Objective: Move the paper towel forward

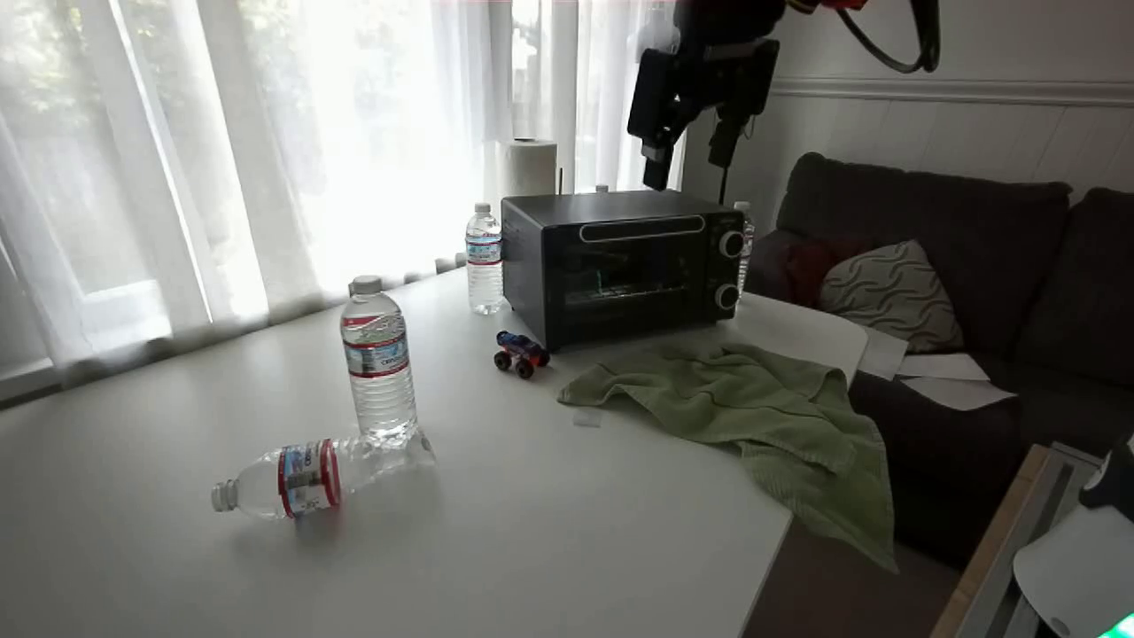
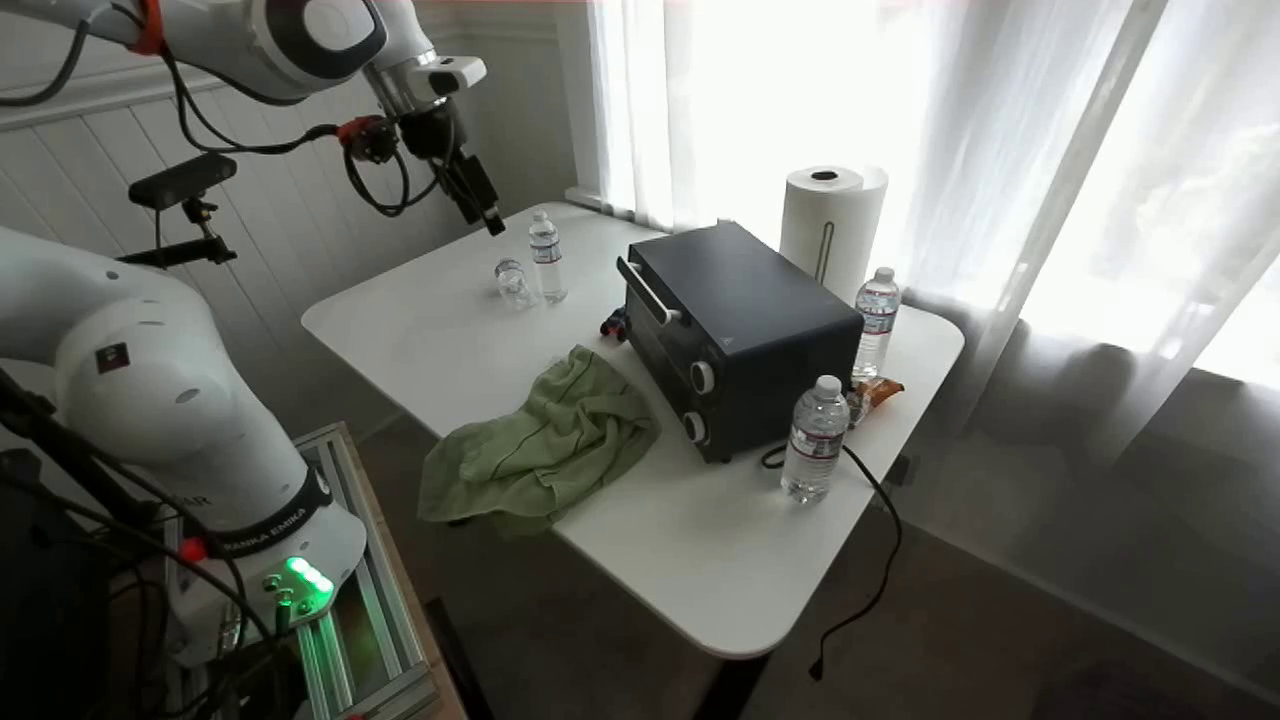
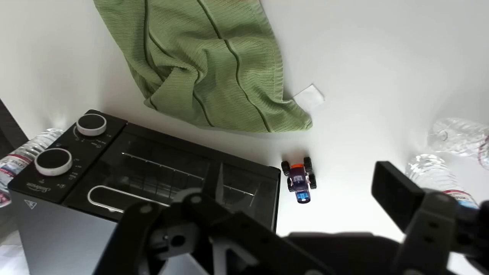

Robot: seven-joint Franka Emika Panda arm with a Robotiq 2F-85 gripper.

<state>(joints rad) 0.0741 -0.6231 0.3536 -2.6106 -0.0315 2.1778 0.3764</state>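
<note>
The white paper towel roll (image 2: 815, 225) stands upright on a holder with a thin metal side arm, behind the black toaster oven (image 2: 740, 290). In an exterior view only the top part of the roll (image 1: 530, 168) shows; the oven hides the rest. I cannot make out the roll in the wrist view. My gripper (image 1: 689, 168) is open and empty, held high above the table and apart from the roll. It also shows in an exterior view (image 2: 492, 222), seen from the side. In the wrist view its fingers (image 3: 304, 183) are wide apart with nothing between them.
A green towel (image 1: 753, 399) lies in front of the oven and hangs over the edge. A toy truck (image 3: 299, 179) sits by the oven's corner. Bottles stand beside the oven (image 2: 815, 440) and near the roll (image 2: 875, 325). An upright bottle (image 1: 376, 354) and a lying bottle (image 1: 306, 478) are farther off.
</note>
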